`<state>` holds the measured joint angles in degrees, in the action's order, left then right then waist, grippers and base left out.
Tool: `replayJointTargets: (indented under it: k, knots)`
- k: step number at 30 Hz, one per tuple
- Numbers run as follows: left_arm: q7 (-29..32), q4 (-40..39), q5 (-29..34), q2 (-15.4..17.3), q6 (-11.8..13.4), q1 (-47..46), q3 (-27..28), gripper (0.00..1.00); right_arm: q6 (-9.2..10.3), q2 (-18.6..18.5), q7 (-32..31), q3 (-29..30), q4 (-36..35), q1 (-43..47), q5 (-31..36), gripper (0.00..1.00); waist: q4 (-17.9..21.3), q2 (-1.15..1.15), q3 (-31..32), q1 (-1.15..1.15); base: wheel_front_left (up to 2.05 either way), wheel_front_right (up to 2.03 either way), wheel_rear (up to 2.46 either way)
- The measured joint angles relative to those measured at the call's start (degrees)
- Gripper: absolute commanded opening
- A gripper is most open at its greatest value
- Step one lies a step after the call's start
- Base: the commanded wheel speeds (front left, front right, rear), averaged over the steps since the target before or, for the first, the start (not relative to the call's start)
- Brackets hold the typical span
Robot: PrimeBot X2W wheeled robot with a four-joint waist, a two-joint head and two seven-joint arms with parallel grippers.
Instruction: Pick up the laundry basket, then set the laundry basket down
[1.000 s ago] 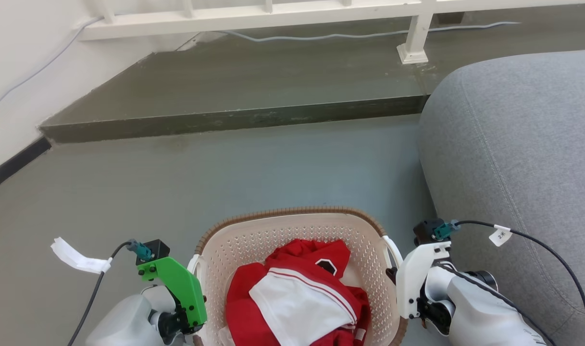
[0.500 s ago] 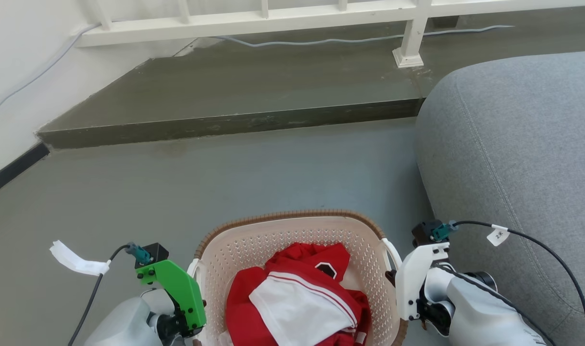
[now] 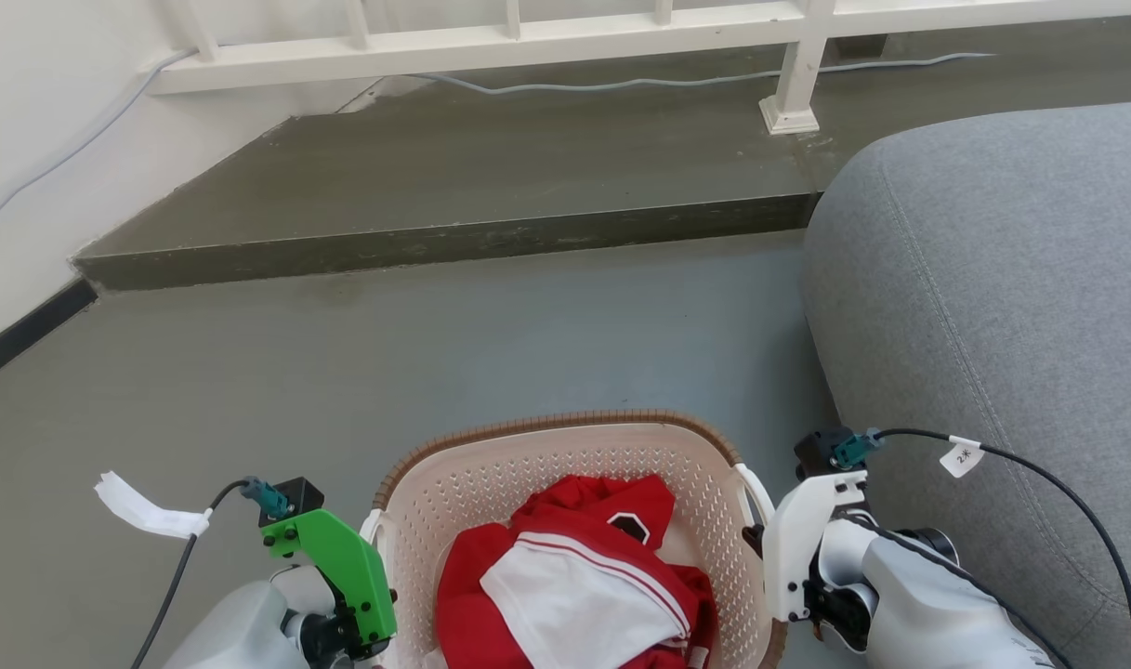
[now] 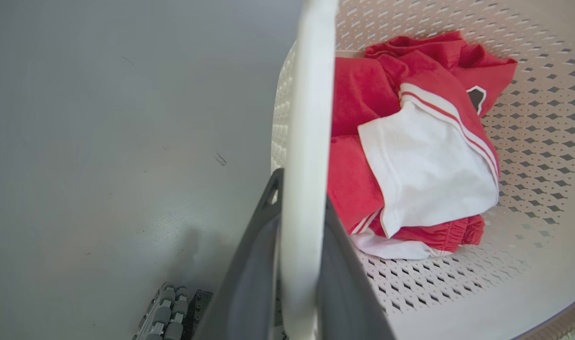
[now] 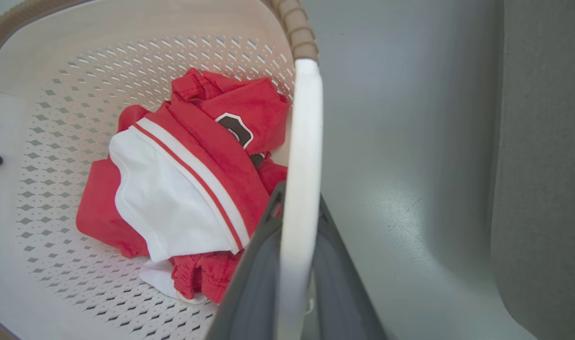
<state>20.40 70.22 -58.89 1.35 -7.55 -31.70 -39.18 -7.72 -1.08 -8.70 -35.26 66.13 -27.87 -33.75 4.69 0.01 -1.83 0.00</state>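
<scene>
— where's the basket [image 3: 528,469] right now?
— low in front of the robot, squarely between its two arms. the grey sofa [image 3: 992,279] is just to its right and the step [image 3: 435,243] is well beyond it.
— is it on the floor [image 3: 435,344]?
— can't tell from here whether it's resting there or hanging just above.
— what about the left gripper [image 4: 300,198]?
— it's narrowed onto the left handle [image 4: 311,118]. the white bar runs up between its dark fingers [image 4: 249,264], one on each side and touching it.
— and the right gripper [image 5: 299,196]?
— much the same. it's clamped on the right handle [image 5: 304,141], with one finger [image 5: 249,283] toward the inside of the basket and the other toward the floor and sofa.
— anything inside?
— red and white clothes [image 3: 574,576], bunched on the bottom, nearer the robot's side than the far wall.
</scene>
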Motion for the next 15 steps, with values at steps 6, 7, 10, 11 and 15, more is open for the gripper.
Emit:
replayJointTargets:
  k: [6,7,10,11,15]
  knots:
    - [0.23,0.04,-0.02,0.02,0.0,0.0,0.0,0.0,0.0,0.0,0.0,-0.31,0.09,-0.01,-0.51,0.0,0.04,0.0,0.02,0.0,0.0,0.0,0.0]
    - [0.23,0.08,-0.04,0.02,0.0,0.0,0.0,0.0,0.0,0.0,0.0,-0.35,0.11,-0.01,-0.6,0.0,0.05,0.0,0.03,0.0,0.0,0.0,0.0]
    - [0.23,0.11,-0.35,0.02,0.0,0.0,-0.01,0.0,0.0,-0.01,0.0,-0.47,0.15,-0.03,-0.64,0.0,0.1,0.0,0.03,0.0,0.0,0.0,0.0]
    - [0.24,0.12,-0.35,0.02,0.0,0.0,-0.01,0.0,0.0,-0.01,0.0,-0.53,0.16,-0.03,-0.73,0.0,0.11,0.0,0.02,0.0,0.0,0.0,0.0]
    - [0.31,0.15,-0.35,0.02,0.0,0.0,-0.03,0.0,0.0,-0.01,0.01,-0.73,0.32,-0.04,-1.14,0.0,0.13,0.0,-0.03,0.0,0.0,0.0,0.0]
